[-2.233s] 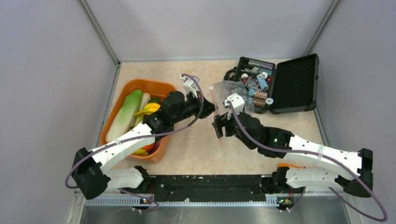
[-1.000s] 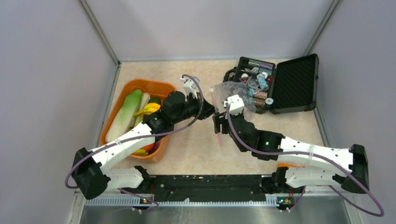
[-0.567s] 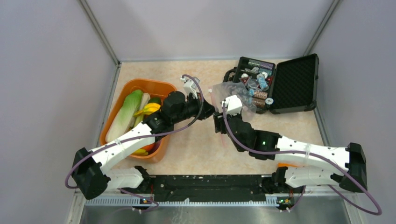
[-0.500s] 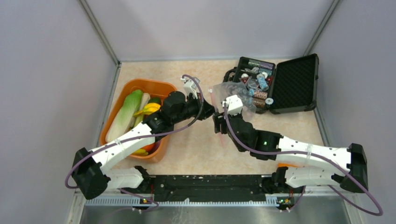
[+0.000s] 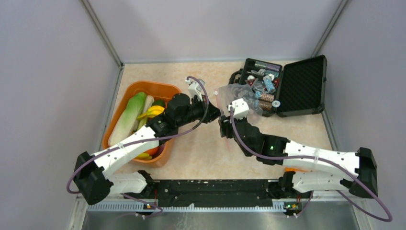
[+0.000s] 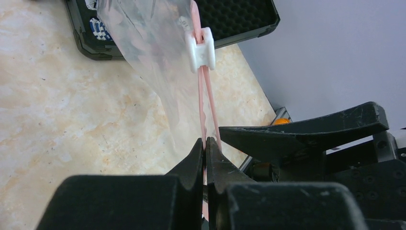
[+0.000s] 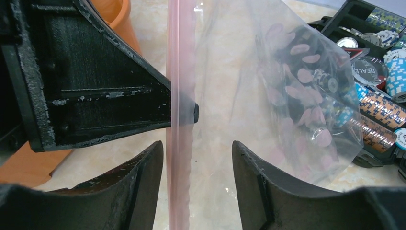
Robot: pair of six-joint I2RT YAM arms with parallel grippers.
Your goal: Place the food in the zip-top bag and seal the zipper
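The clear zip-top bag [image 5: 233, 92] hangs between both arms, held up over the table. My left gripper [image 5: 216, 113] is shut on its pink zipper strip [image 6: 206, 106], below the white slider [image 6: 201, 49]. My right gripper [image 5: 224, 126] is open, and the zipper strip [image 7: 180, 96] runs between its fingers, close to the left finger [image 7: 143, 177]. The bag [image 7: 287, 81] looks empty apart from its pink printed spots. The food [image 5: 143, 115], a pale green cabbage, yellow bananas and orange pieces, lies in the orange tub [image 5: 145, 87].
An open black hard case [image 5: 302, 86] with chips and packets [image 7: 380, 93] stands at the back right, just behind the bag. The orange tub's rim [image 7: 114, 14] is close on the left. Grey walls close in the table on three sides.
My right gripper has stayed at the zipper strip beside the left gripper. The left arm and the bag have held still.
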